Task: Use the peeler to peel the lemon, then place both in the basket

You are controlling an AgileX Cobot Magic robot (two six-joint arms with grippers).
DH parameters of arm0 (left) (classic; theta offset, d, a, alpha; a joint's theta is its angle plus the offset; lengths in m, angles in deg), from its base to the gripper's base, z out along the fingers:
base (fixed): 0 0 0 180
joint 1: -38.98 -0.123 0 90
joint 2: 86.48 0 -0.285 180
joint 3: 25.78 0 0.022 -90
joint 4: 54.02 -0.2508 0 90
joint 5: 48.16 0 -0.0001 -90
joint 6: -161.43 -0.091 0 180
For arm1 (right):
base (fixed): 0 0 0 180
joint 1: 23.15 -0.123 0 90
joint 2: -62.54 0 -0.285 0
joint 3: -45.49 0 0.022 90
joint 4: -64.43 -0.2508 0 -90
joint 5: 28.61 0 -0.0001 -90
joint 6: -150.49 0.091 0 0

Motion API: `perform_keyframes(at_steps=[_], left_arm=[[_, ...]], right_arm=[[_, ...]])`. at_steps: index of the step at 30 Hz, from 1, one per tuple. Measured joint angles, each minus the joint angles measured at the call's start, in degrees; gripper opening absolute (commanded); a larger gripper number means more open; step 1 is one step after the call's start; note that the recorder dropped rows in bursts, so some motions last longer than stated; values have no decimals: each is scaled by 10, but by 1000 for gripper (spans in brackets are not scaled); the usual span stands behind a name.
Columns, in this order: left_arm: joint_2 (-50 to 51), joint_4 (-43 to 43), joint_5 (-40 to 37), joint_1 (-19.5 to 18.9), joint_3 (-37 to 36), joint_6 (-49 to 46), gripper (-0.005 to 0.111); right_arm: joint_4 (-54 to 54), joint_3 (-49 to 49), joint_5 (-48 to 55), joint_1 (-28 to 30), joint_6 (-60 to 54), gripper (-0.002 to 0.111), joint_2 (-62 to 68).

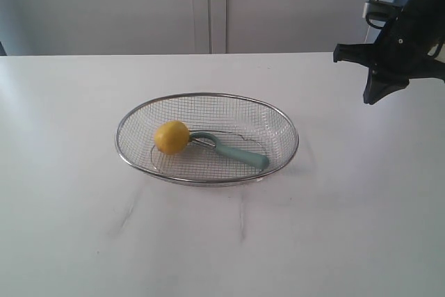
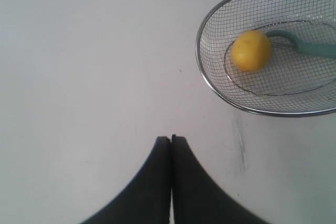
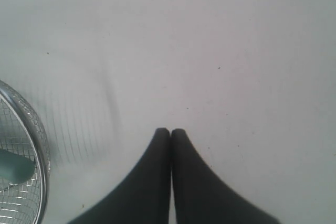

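I see the lemon (image 1: 171, 137) and the peeler (image 1: 235, 149) both lying inside the basket (image 1: 208, 96), which sits at the centre of the exterior frame on the white table (image 1: 69, 206); the lemon rests left of centre in the mesh, and the peeler's metal head touches it or sits just beside it, with the teal handle running toward the lower right rim. I cannot tell from here whether the lemon's skin has been pared. My right gripper (image 1: 370, 99) hangs above the table at the upper right of the exterior frame, well apart from the basket, its jaws pressed together on nothing; in its own wrist view the fingertips (image 3: 161, 134) meet over bare table, with only a slice of the basket rim at the lower left. My left gripper (image 2: 171, 139) is likewise pressed together and empty, low in its wrist frame, the basket at the upper right.

I judge that both items are placed and the step in hand is to hold clear. To do that well I would leave both arms high and outside the rim, avoid any sweep across the mesh, and keep the jaws together so nothing snags the wire or nudges the lemon.
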Motion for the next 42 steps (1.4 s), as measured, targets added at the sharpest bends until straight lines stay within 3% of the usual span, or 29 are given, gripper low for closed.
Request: perform_keyframes(at_steps=[14,22,30,35,42], left_arm=[[-145,6,101,-9,-211,1,0],[-250,9,107,-73,-335,1,0],[-364,9,132,-120,-414,1,0],[-474,9,151,-159,-486,1,0],[-616,-18,205,-166,-598,1,0]], right_arm=[[0,0,0,0,0,0,0],[0,0,-2,0,0,0,0],[0,0,-3,0,0,0,0],[0,0,-4,0,0,0,0],[0,0,-26,0,0,0,0]])
